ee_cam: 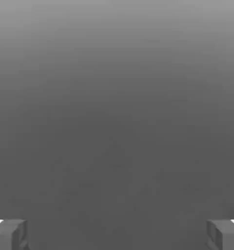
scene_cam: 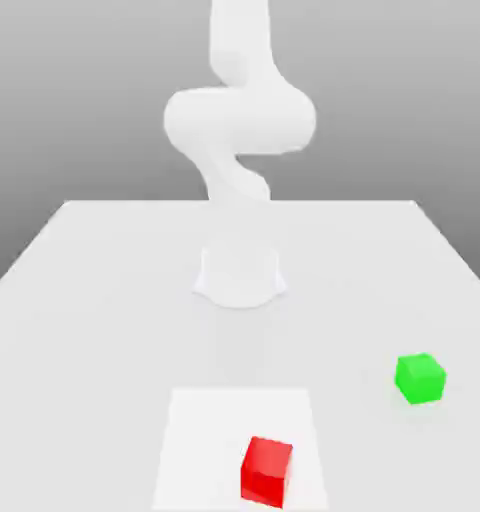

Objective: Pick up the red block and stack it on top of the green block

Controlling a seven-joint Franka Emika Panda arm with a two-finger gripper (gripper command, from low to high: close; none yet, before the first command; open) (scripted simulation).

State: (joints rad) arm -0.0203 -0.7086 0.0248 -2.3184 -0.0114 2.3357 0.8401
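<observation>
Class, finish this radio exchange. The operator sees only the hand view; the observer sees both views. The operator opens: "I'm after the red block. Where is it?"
Observer: The red block sits on the pale patch in front of the arm's base.
Operator: And the green block, is it up against the red one?
Observer: No, the green block stands apart, towards the exterior view's right.
Operator: Is anything lying on top of the green one?
Observer: Nothing; its upper face is bare.
</observation>
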